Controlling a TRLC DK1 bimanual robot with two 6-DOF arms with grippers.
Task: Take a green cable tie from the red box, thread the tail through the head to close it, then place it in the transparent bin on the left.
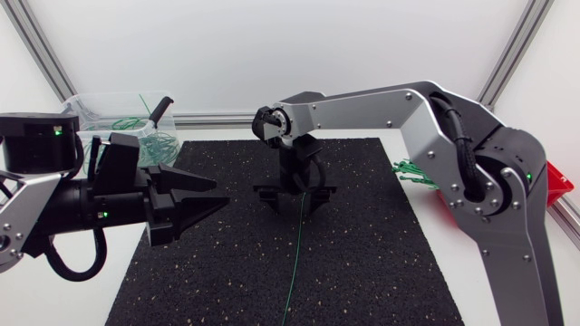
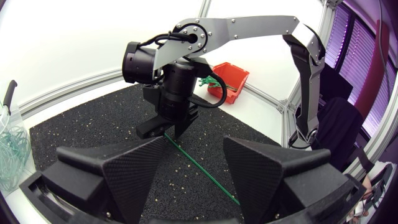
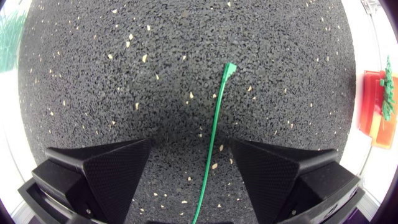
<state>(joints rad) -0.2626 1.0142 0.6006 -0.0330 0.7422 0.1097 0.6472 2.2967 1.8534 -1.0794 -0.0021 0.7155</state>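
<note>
**One green cable tie (image 1: 296, 244) lying loose on the mat, both grippers released**

Head view: two arms are working over one black speckled mat (image 1: 362, 272). The right gripper (image 1: 294, 195) is pointing down at the mat with its fingers spread. The single tie is running away from under it in a straight line. The left gripper (image 1: 220, 192) is hanging to one side of it, fingers parted and holding nothing. One transparent bin (image 1: 91, 109) is standing behind the left gripper, holding a tangle of green ties too dense to count, with one dark handle (image 1: 161, 109) sticking up. One red box (image 1: 560, 179) is mostly hiding behind the right arm, and a bunch of green ties (image 1: 412, 170) is poking out beside that arm.

Left wrist view: the left gripper's two fingers are standing wide apart. The right gripper is hanging ahead of them, and the tie is lying under the gap, touching neither finger.

Right wrist view: the tie is passing between the right gripper's two open fingers, clear of both, with its head ahead of them on the mat.
</note>
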